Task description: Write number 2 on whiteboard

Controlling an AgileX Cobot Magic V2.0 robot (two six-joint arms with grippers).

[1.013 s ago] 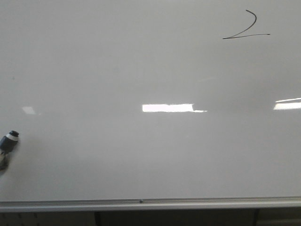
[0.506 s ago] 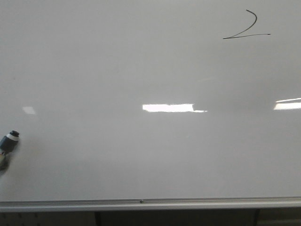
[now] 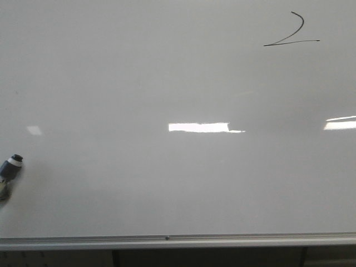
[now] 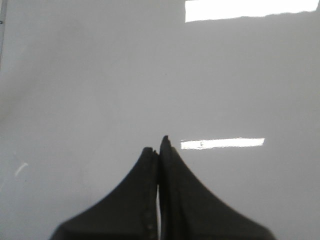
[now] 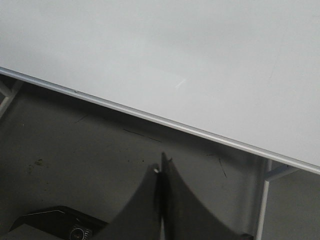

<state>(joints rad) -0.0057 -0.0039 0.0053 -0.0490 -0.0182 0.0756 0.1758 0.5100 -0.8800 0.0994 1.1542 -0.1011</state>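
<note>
The whiteboard (image 3: 139, 72) fills nearly the whole front view, with a silver rail (image 3: 167, 241) along its lower edge. The number 2 (image 3: 292, 34) is drawn in thin black line at the board's upper right. A blue and black marker (image 3: 11, 166) with a white band shows at the left edge, partly cut off. My left gripper (image 4: 159, 147) is shut and empty over bare whiteboard (image 4: 100, 75). My right gripper (image 5: 160, 167) is shut and empty, off the board's edge over a dark floor. Neither gripper shows in the front view.
Bright rectangular light reflections (image 3: 198, 127) lie on the board. In the right wrist view the board's rail (image 5: 150, 118) runs across, with a white frame leg (image 5: 262, 200) and a black device (image 5: 55, 222) below it.
</note>
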